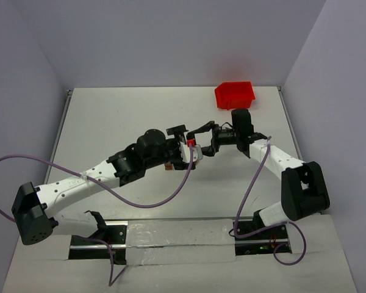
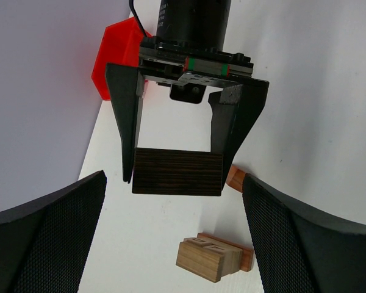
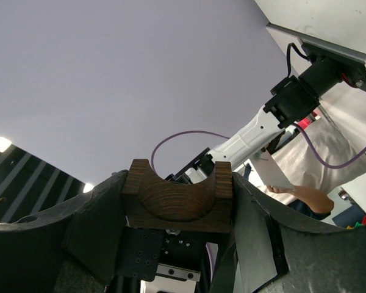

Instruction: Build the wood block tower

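Top view: The left gripper (image 1: 189, 155) and the right gripper (image 1: 200, 141) are seen meeting tip to tip near the middle of the table (image 1: 110, 122). A red bin (image 1: 235, 94) is set at the far edge, toward the far right corner. A small brown wood block (image 1: 169, 166) is noted on the surface just beside the left gripper. What is held cannot be told from here.

Left wrist view: The left gripper's own fingers (image 2: 55, 232) are spread wide, with nothing clamped between them. Straight ahead, a dark arch block (image 2: 177, 172) is pinched by its two ends between the right gripper's fingers (image 2: 127, 134) and carried clear above the surface. Below it, a tan block (image 2: 207, 259) is seen resting against a reddish-brown piece (image 2: 245, 255) on the table. Another reddish block (image 2: 235, 177) lies just behind the right gripper's finger.

Right wrist view: The arch block is shown gripped at both ends, its curved notch turned upward in the picture, the pincer partly closed on it. The left arm (image 3: 256, 128) is seen beyond.
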{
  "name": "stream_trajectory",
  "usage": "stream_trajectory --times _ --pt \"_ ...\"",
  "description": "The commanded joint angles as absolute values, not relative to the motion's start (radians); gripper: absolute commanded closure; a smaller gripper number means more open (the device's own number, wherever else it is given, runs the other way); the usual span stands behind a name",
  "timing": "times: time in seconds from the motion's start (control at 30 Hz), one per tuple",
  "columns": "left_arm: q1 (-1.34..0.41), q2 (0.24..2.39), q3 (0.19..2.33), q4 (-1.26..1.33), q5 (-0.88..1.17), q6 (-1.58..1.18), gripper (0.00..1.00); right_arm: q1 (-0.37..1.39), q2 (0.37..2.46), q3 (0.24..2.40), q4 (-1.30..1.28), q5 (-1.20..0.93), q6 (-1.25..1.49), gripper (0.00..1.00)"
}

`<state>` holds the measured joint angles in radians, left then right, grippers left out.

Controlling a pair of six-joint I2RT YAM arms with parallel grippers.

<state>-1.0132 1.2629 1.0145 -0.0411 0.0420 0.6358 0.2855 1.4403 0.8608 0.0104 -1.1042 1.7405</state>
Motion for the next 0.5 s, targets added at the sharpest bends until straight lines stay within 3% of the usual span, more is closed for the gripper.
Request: stream_trajectory --times 0.0,0.47 --pt "-1.020 1.259 1.006 0.025 0.033 0.645 0.02 0.301 1.401 0.867 0.061 -1.118 1.764 1.00" --pt "-1.024 1.269 1.003 0.016 0.029 0.667 0.13 0.320 1.401 0.863 0.099 -1.132 1.802 1.00"
